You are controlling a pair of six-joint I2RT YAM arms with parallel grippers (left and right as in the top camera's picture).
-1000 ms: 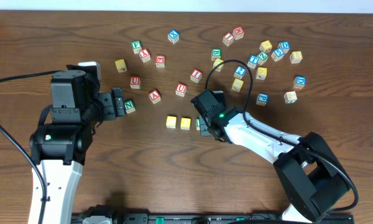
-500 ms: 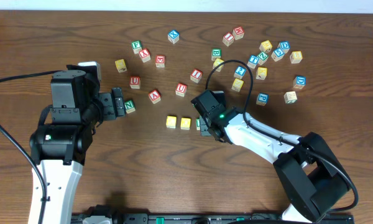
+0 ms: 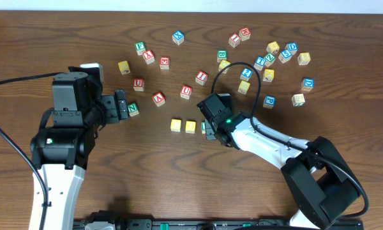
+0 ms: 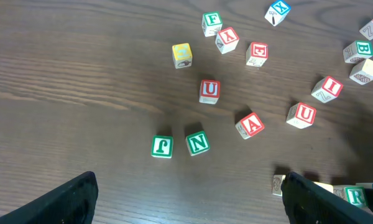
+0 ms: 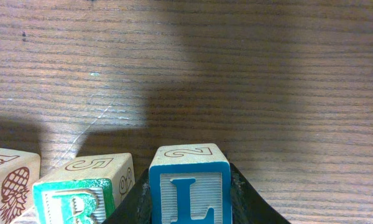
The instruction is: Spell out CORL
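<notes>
While table (image 3: 179,185) is strewn w/ letter cubes (image 3: 186,91), left gripper (image 4: 189,186) hangs wide open, empty; right gripper (image 5: 191,206) is closed on blue L cube (image 5: 188,186), just beside green R cube (image 5: 74,199) at row's right end; two yellow cubes (image 3: 175,124) sit left of R.

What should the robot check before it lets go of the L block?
1. L block gripped by the right tool: ok.
2. L sits just right of the R block: ok.
3. L is down on the table: ok.
4. End yellow block and second yellow block lined up before R: ok.
5. Left tool open, away from the row: ok.
</notes>
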